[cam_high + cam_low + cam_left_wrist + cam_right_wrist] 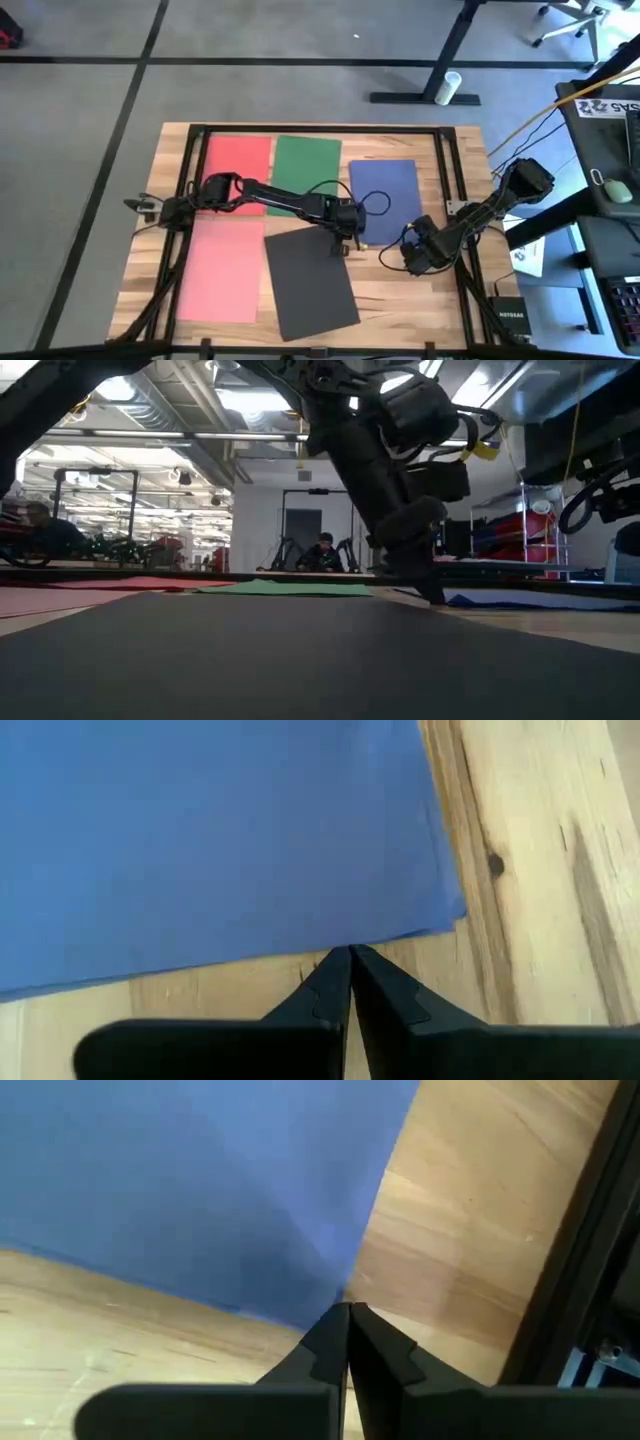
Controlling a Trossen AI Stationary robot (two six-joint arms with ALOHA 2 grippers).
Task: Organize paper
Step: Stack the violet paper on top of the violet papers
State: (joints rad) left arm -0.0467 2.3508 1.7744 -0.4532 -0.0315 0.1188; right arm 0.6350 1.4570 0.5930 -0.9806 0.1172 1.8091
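Note:
Five sheets of paper lie flat on the wooden table: red (237, 158), green (306, 163) and blue (386, 200) along the far side, pink (222, 270) and dark grey (310, 282) along the near side. My left gripper (347, 243) is shut, with its tips down at the blue sheet's left edge, just past the dark grey sheet's far right corner. My right gripper (408, 262) is shut too, its tips (346, 1310) pointing at the blue sheet's near right corner (335, 1285). My left gripper (349, 952) comes down on a slant with its shut fingertips at the blue sheet's left edge; I cannot tell whether they touch the sheet or only the wood. My right gripper's shut tips stand at the blue sheet's corner; I cannot tell whether they touch it.
A black frame (455, 200) runs around the table's edges. A thin black cable (378, 203) loops over the blue sheet. A white printed sheet (528, 255) lies off the table's right side. Far behind the table a person (322, 552) sits in the room.

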